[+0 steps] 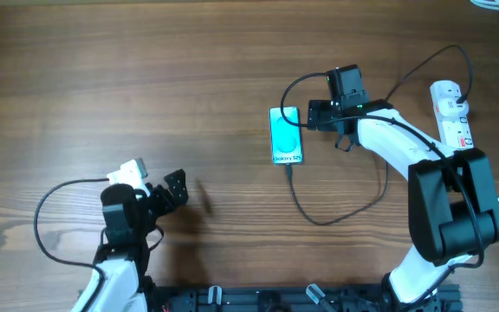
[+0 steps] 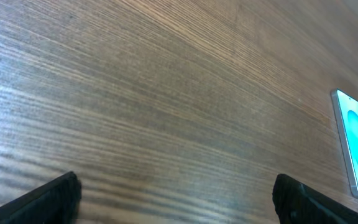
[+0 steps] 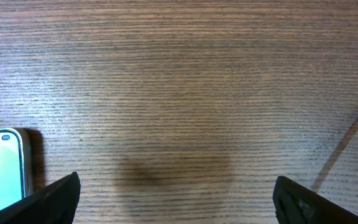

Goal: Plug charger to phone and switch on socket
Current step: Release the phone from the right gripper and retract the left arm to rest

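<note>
- Tool 1, right gripper point(image 1: 329, 120): jaws spread wide, nothing between them. In its wrist view both fingers point(image 3: 51, 200) sit at the lower corners of the frame with bare wood between. It hangs just beside the phone point(image 1: 286, 135), on the phone's right long side; no contact that the overhead view shows
- Tool 2, left gripper point(image 1: 178, 189): also spread and empty. It sits at the near left of the table point(image 1: 145, 78), well apart from every task item
- The phone lies flat, cyan screen up, with the "Galaxy S25" end toward the robot
- The charger cable point(image 1: 317, 221) is a thin black line that leaves the phone's near end, loops toward the robot, then climbs right and passes under the right arm; its run from there to the strip is partly hidden
- The plug tip point(image 1: 289, 171) sits against the phone's near edge. It reads as inserted, but it is too small to confirm seating
- The power strip point(image 1: 450, 111) is at the far right, white, with red marks near its robot-side end and an adapter on it; it is well apart from both grippers. Switch position: cannot tell
- Progress (judgement): plugging in looks done; switching on the socket looks left to do. The right arm is the nearer one for that
</note>
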